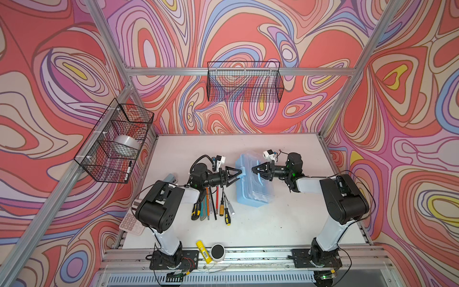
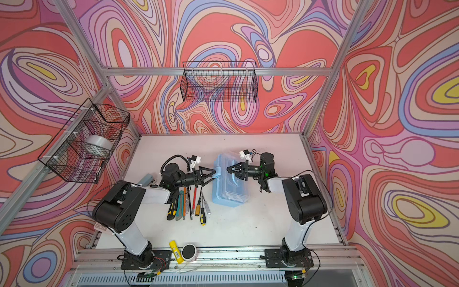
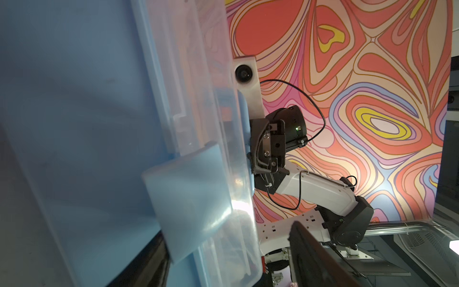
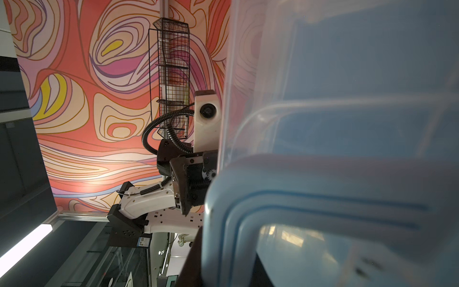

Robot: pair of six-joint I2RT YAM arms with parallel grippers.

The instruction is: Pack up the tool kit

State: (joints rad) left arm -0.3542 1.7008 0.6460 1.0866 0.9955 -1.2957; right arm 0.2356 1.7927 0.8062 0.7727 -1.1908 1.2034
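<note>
Risk: if L claw (image 1: 242, 173) pries the side latch (image 3: 193, 198) while R claw (image 1: 253, 170) tugs the blue handle (image 4: 323, 198), the light-blue case (image 1: 250, 196) may skid or tip w/o unlatching. L claw is spread, latch btwn its fingers. R claw looks clenched on the handle. Case sits btwn both claws. Loose tools (image 1: 213, 206) lie on the near side of L claw, unpacked.

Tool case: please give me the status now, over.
Left pincer open at side latch. Right pincer shut, by top handle. Case closed; tools outside on table. Nothing in the way.
</note>
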